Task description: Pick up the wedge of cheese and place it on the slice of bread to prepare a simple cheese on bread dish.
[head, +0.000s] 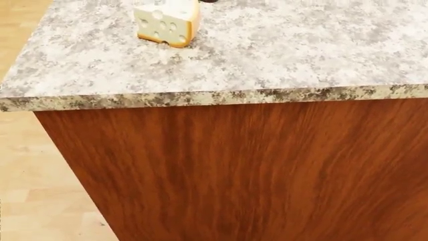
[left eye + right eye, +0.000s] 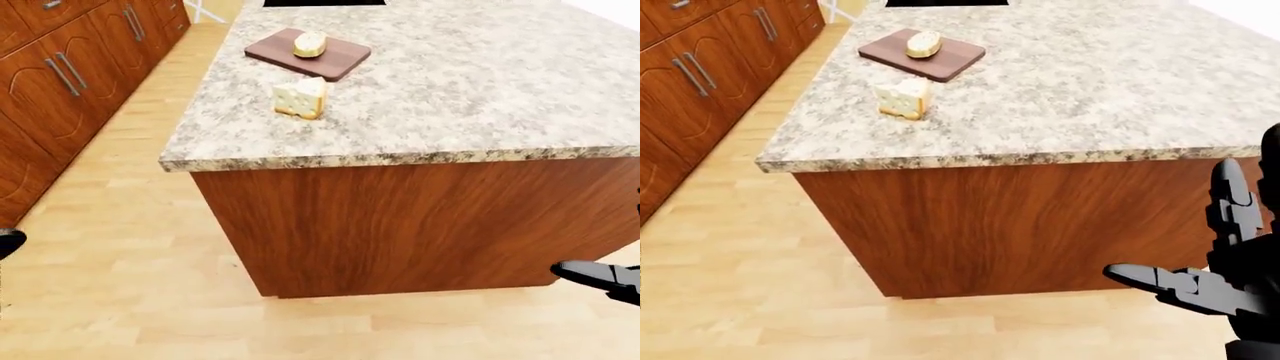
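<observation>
- Cheese wedge: you have one, sitting on the granite worktop, just below the cutting board in the left-eye view.
- One bread slice lies on that board; nothing else is on it.
- Your right hand hangs well below the board, beside the worktop's wooden side, fingers spread, holding nothing.
- Your left hand barely shows; you cannot tell its state.

The left-eye and right-eye views looked down from above onto the near left corner of the speckled granite island counter, sharing its wood-panelled side, the pale plank floor and the dark wooden cutting board toward the far edge. The head view sat much nearer and tilted lower, cropping to the counter's near edge and the holed yellow cheese wedge.
</observation>
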